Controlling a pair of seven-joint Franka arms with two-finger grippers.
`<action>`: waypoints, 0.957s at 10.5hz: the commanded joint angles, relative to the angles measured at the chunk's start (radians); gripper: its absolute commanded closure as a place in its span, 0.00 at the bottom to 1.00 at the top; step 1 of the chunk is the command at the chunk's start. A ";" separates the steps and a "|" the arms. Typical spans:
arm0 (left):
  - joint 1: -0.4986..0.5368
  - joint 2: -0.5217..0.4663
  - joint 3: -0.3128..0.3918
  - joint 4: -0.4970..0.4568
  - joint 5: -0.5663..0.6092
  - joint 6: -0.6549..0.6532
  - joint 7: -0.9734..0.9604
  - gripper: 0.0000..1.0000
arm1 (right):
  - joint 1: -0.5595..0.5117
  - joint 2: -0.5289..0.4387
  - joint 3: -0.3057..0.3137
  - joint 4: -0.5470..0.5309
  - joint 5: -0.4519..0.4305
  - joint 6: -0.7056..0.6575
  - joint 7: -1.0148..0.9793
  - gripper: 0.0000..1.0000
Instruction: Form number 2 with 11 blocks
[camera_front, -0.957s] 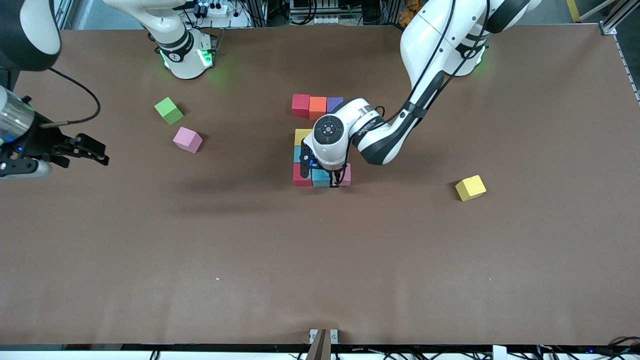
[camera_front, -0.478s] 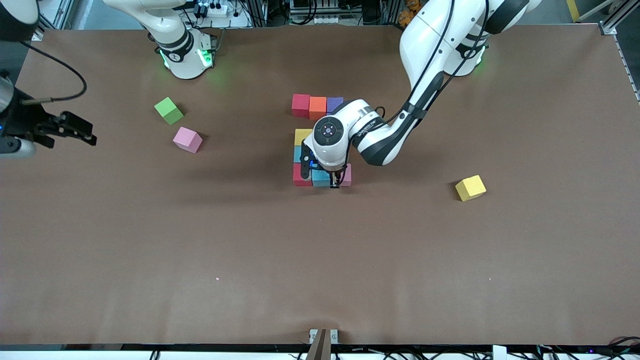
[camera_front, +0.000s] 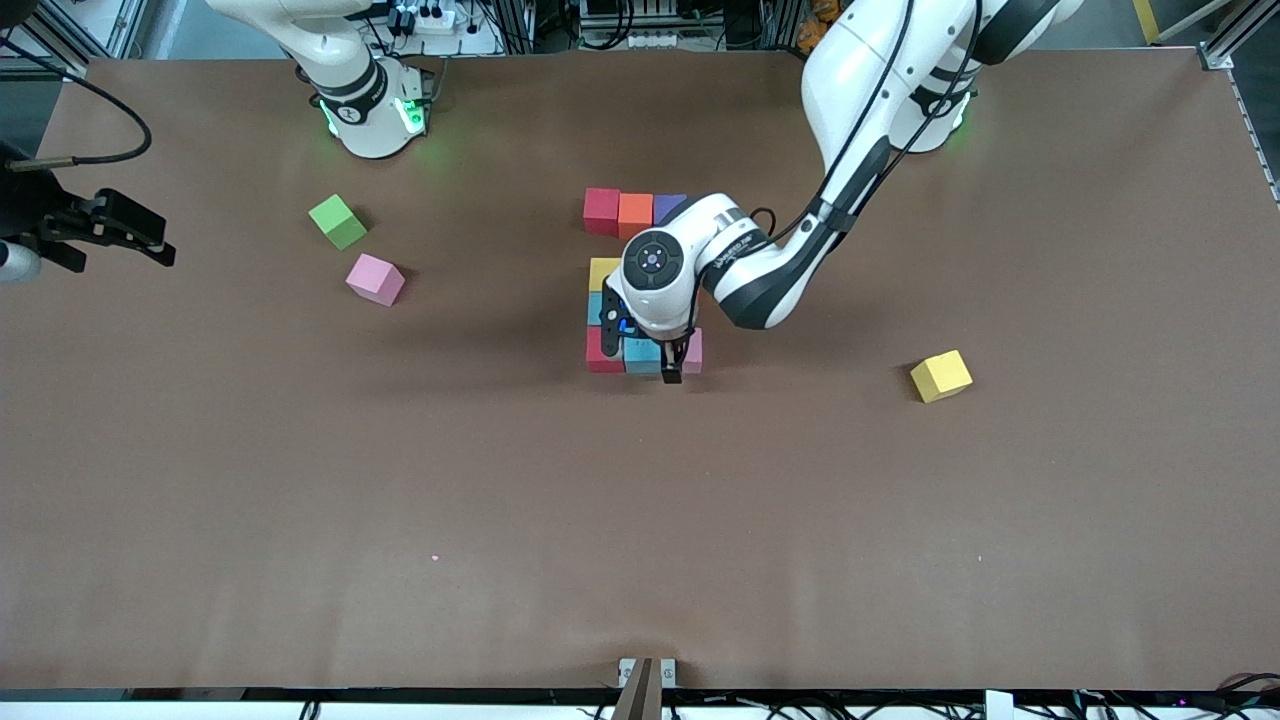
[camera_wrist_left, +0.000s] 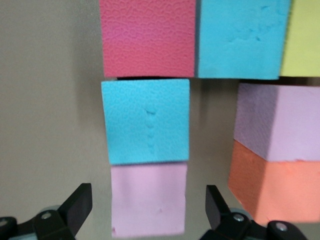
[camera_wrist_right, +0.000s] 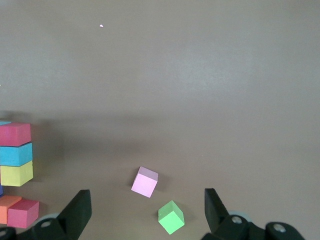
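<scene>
I have the number 2 (camera_front: 640, 290) fully built in the middle of the worktop (camera_front: 640, 520), and the last change is at its row nearest the front camera: the left tool (camera_front: 672, 368), clamped on the pink block (camera_front: 692, 350) a second ago, has now spread its fingers wide and holds nothing, straddling that block. The pink block sits flat on the worktop, touching the light blue block (camera_wrist_left: 145, 121) beside it, which in turn meets the red block (camera_wrist_left: 148, 37) at the corner. I judge that placement finished, so the left arm can lift clear. The right tool (camera_front: 110, 228) hangs wide open and empty at the right arm's end of the worktop, having drawn back from the digit. A loose pink cube (camera_front: 375, 279), a green cube (camera_front: 338, 221) and a yellow cube (camera_front: 941, 376) lie well apart from the digit.
</scene>
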 joint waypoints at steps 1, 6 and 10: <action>0.001 -0.081 0.001 -0.008 0.010 -0.092 -0.004 0.00 | 0.000 0.000 -0.002 0.008 -0.014 -0.012 0.011 0.00; 0.166 -0.274 0.008 -0.004 0.004 -0.209 -0.006 0.00 | 0.003 0.000 -0.002 0.007 -0.014 -0.012 0.016 0.00; 0.355 -0.371 0.009 0.015 -0.083 -0.212 -0.054 0.00 | 0.003 0.000 -0.002 0.004 -0.014 -0.012 0.016 0.00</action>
